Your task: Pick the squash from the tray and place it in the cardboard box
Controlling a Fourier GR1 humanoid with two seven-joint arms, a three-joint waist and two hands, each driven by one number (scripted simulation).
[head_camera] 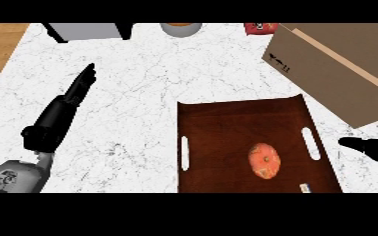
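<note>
Left hand rests straight-fingered, empty, far across the white marble tabletop; right hand, fingers unreadable, sits nearer the orange oval squash, lengthwise on the dark wooden tray, left of that hand.

The tabletop is patterned in white marble with fine grey veining. The tray is coloured a dark reddish brown, with white slots for handles. The squash is shown in orange with paler mottling. The cardboard box is coloured tan, with small black markings printed on its side. Both hands, left and right, are coloured black.
</note>
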